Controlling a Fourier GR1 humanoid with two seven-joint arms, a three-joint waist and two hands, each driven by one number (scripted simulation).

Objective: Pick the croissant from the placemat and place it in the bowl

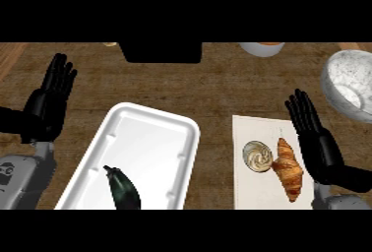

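A golden-brown croissant (288, 168) lies lengthwise on the white placemat (251, 129) at the lower right. Next to it, on its left, sits a small round swirled pastry (256, 156). The grey speckled bowl (347, 87) stands at the right edge, beyond the placemat. My right hand (317, 141) is open with straight fingers pointing up, just right of the croissant and above the placemat's right side. My left hand (48, 101) rests open at the left edge, fingers up, far from the croissant.
A white rectangular tray (150, 133) lies tilted in the middle, holding a dark green vegetable (122, 189) at its near end. A black object (161, 51) and a white cup (261, 48) stand at the far edge of the wooden counter.
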